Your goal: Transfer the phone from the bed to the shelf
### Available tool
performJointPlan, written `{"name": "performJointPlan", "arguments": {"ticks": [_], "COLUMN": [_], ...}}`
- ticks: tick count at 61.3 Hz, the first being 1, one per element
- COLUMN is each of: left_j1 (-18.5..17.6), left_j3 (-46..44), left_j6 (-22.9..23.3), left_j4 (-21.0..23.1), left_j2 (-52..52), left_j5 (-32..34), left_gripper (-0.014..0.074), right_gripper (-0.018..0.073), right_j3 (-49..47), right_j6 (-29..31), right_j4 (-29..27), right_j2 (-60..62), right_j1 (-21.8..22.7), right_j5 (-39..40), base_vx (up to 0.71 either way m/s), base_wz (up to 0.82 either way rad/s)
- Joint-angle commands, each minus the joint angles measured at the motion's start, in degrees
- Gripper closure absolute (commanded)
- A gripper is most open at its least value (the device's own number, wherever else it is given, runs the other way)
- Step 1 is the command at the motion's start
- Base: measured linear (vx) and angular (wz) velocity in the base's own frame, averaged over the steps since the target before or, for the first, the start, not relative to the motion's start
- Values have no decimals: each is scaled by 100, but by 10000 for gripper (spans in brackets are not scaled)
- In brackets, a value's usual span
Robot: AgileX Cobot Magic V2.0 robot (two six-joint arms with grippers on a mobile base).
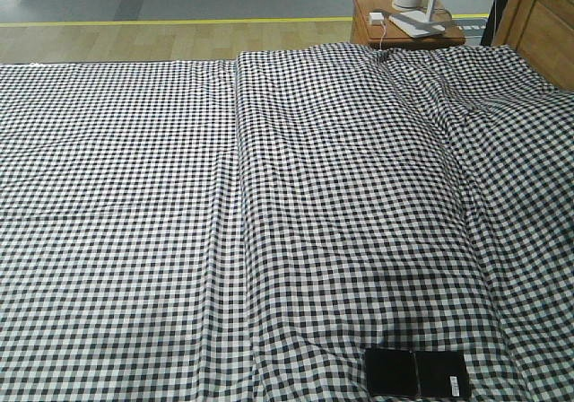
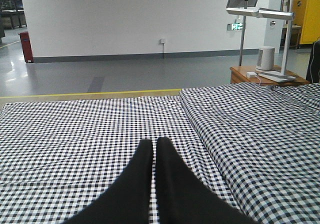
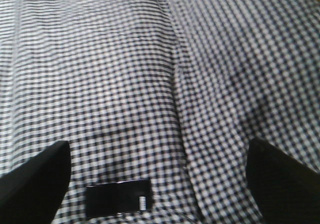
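Checked black-and-white sheet covers the bed (image 1: 269, 196) across almost the whole front view, wrinkled, with a long fold running down its middle. The phone (image 1: 417, 372) lies flat on the sheet at the near edge, a seam across its middle and a small white sticker at one end. Past the far edge stands a nightstand (image 1: 368, 27) bearing a white lamp (image 1: 417, 7) base and a small white block with a cord. A wood panel (image 1: 543, 21) shows just beside it. Neither gripper shows in this view.

From the left wrist, the left gripper (image 2: 154, 145) has its black fingers (image 2: 135, 184) pressed together with nothing between them, low over the bed (image 2: 75, 134). Ahead of it and off to its right is the nightstand (image 2: 240, 75), with the lamp (image 2: 260, 14) and a white cylinder (image 2: 265, 58) on it. Beyond the bed lie grey floor (image 2: 100, 79) and a white wall (image 2: 125, 19).

From the right wrist, blurred, the right gripper (image 3: 157, 145) has its fingers (image 3: 35, 184) spread wide apart, holding nothing. The phone (image 3: 118, 199) lies on the bed (image 3: 225, 59) between them, nearer the finger on the picture's left and apart from both.
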State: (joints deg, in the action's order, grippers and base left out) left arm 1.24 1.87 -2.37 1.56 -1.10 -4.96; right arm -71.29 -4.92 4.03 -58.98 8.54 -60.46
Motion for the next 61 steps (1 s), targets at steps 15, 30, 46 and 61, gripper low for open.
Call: {"name": "performJointPlan", "arguments": {"ticks": [15,30,46,61], "left_j1": [-30,-30,-30,-30], "left_j3": [-143,-143,-143,-143], "left_j6": [50,50,50,50], "left_j4": [56,56,56,56], "left_j2": [-37,-37,-37,-37], "left_j5": [408,408,408,408], "left_gripper": [595,595,595,595], "right_gripper": [-83,-71,-62,-50], "right_j3": [-205,-205,-205,-190], "right_j6": [1294,2230,4005,5192], "right_j4": [-995,-2042,-3488,-4248], "right_j2": [-1083,-2396,-3759,-4904], "right_j1": [1537,2186,2610,2706], "right_j5": [391,563,394,45], "base_vx": [0,0,0,0], "base_wz": [0,0,0,0]}}
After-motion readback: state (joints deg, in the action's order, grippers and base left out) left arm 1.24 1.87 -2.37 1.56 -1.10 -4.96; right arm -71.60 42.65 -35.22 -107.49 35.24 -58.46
